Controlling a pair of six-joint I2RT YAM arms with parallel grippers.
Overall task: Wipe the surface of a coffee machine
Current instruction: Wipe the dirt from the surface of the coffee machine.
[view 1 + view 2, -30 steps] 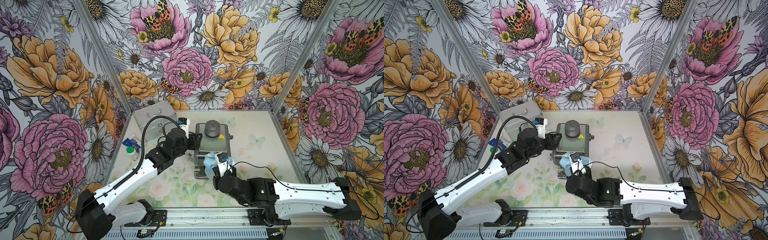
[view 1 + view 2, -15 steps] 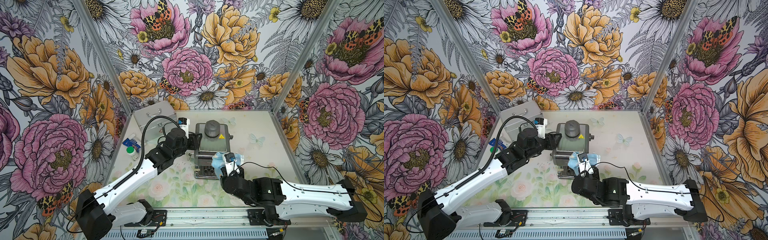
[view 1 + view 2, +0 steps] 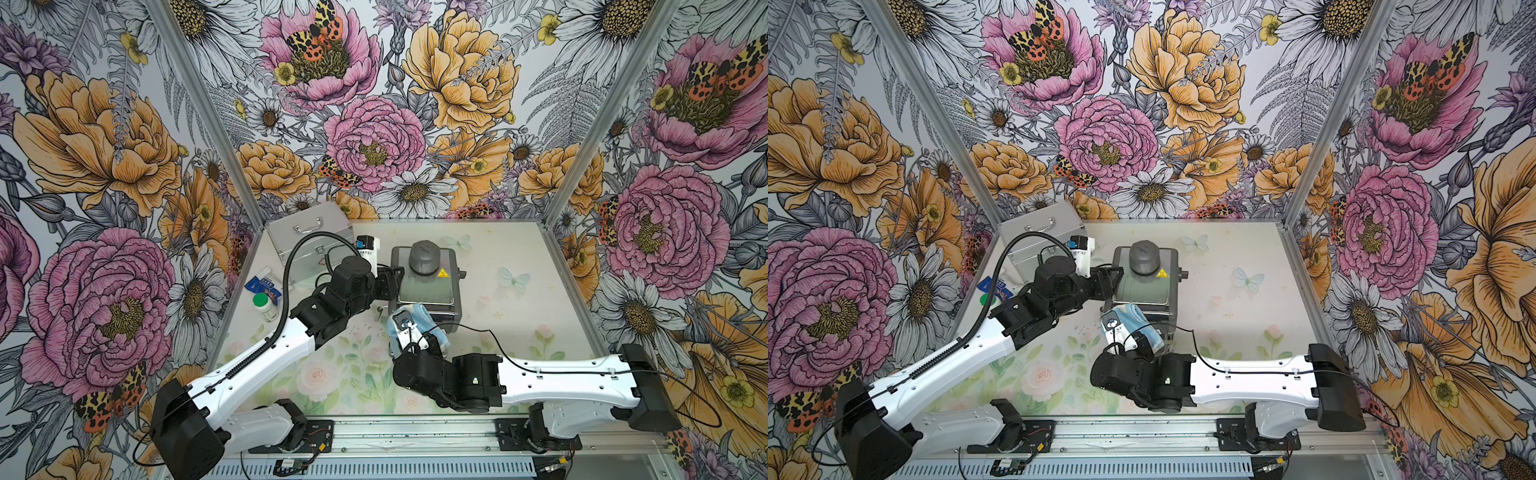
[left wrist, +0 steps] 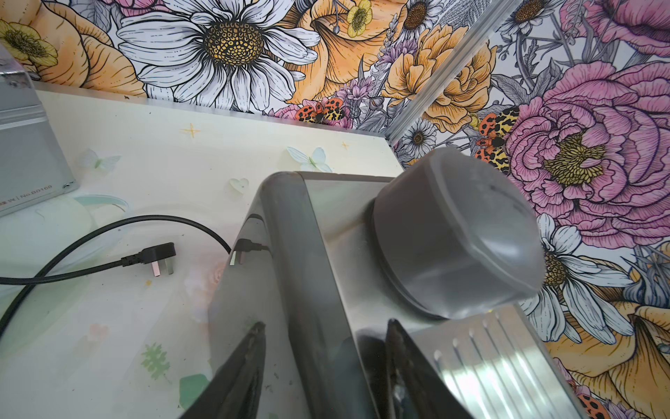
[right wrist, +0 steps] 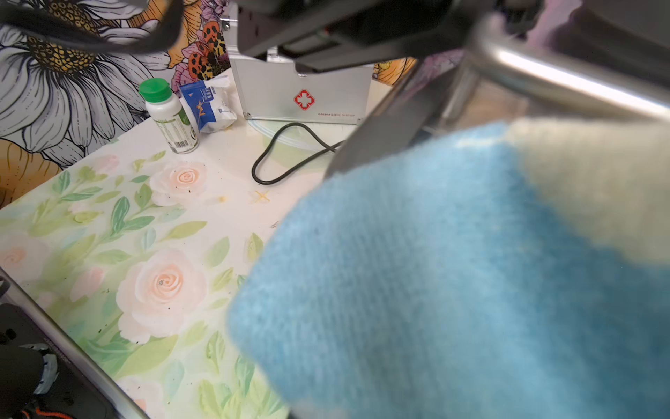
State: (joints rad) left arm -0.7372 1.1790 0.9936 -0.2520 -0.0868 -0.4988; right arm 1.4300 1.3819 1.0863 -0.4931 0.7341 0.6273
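Jaws of right gripper [image 3: 415, 322] are clenched on cloth [image 5: 435, 272] at coffee machine's [image 3: 424, 286] near face; left gripper [image 4: 324, 335] is half open at its left edge.

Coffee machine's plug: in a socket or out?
Out. In the left wrist view the plug lies flat on the table beside the coffee machine, prongs bare, no socket around it.

To my left a silver case [image 5: 301, 90] with a red cross stands by the flowered wall [image 3: 374, 124]. Just beside it are a green-capped bottle [image 5: 170, 116] and a blue packet [image 5: 206, 105], all on my rose-printed table [image 5: 108, 217].
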